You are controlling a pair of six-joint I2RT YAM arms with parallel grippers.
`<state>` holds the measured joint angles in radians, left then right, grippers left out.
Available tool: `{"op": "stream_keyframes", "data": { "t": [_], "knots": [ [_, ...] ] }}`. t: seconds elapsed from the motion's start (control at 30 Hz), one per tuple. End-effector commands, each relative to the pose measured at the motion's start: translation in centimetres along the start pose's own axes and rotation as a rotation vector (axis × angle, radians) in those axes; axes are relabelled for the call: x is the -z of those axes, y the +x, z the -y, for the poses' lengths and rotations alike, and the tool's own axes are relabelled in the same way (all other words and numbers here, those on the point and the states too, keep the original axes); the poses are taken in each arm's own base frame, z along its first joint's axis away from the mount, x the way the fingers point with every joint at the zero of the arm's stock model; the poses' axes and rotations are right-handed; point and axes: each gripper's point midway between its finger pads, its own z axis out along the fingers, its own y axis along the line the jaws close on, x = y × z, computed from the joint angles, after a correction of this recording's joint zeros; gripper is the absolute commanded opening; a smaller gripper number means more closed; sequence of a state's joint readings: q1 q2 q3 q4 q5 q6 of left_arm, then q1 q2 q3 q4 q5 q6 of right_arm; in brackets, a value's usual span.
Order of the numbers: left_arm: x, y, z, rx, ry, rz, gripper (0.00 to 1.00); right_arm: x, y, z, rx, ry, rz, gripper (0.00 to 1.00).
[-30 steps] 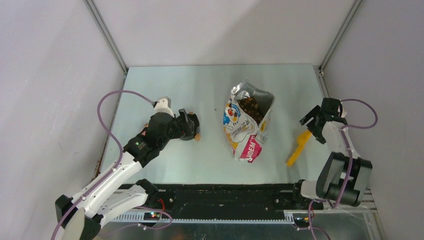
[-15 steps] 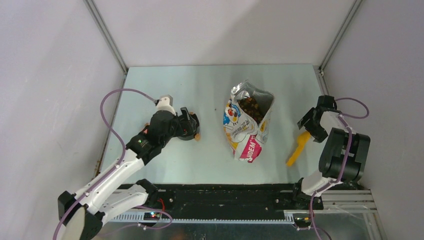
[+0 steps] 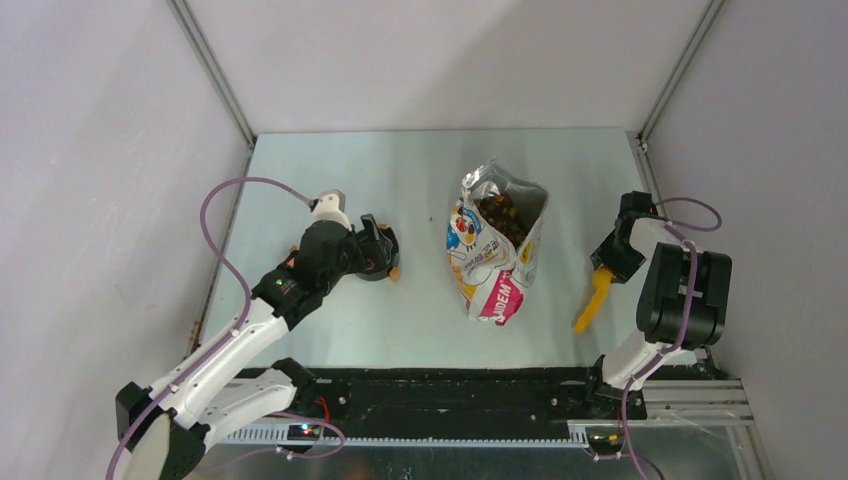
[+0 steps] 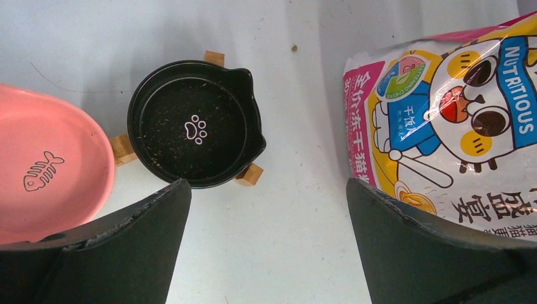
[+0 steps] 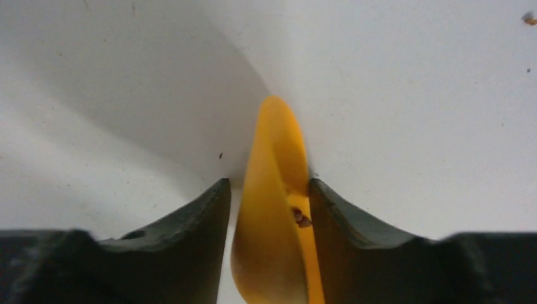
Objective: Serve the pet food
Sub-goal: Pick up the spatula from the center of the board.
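Straddling the yellow scoop [image 5: 278, 139], the right pincer [image 5: 268, 187] is closing both jaws toward its sides, handle trailing toward the near worktop [image 3: 400, 180] edge. Pet food [image 3: 503, 212] sits in the open bag [image 3: 490, 275] to this pincer's left; the left pincer [image 4: 266, 190] hangs wide open by the black dish [image 4: 190, 126].

The yellow scoop [image 5: 272, 209] between the right fingers [image 5: 190, 253] runs off the bottom edge; whether both fingers press it is unclear. One of the left fingers [image 4: 126, 253] covers part of the pink bowl [image 4: 44, 164], the other part of the bag [image 4: 443, 114].
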<state>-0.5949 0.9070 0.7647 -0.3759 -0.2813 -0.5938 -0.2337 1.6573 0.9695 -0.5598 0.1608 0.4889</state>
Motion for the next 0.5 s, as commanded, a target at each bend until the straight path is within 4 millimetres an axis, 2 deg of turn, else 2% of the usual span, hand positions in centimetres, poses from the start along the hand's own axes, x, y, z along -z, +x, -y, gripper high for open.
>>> {"op": "stream_keyframes", "data": {
  "t": [0.0, 0.13, 0.23, 0.27, 0.33, 0.47],
  "knots": [
    [0.5, -1.4, 0.1, 0.003, 0.003, 0.046, 0.99, 0.9, -1.8, -1.0, -0.027, -0.012, 0.065, 0.47],
    [0.8, -1.5, 0.2, 0.013, 0.010, 0.048, 1.00, 2.0, -2.1, -1.5, -0.031, -0.053, 0.091, 0.30],
    [0.9, -1.5, 0.5, 0.018, 0.031, 0.051, 0.99, 3.6, -2.4, -2.5, -0.032, -0.131, 0.125, 0.20],
    [0.9, -1.4, 0.6, 0.021, 0.041, 0.046, 0.99, 3.7, -2.0, -2.6, -0.031, -0.149, 0.121, 0.16],
    [0.9, -1.0, 0.9, 0.026, 0.057, 0.037, 0.99, 4.8, -1.8, -3.5, -0.030, -0.226, 0.139, 0.11],
    [0.9, -0.3, 1.7, 0.029, 0.107, 0.007, 0.99, 8.7, -2.0, -4.7, -0.034, -0.366, 0.216, 0.08]
  ]
}}
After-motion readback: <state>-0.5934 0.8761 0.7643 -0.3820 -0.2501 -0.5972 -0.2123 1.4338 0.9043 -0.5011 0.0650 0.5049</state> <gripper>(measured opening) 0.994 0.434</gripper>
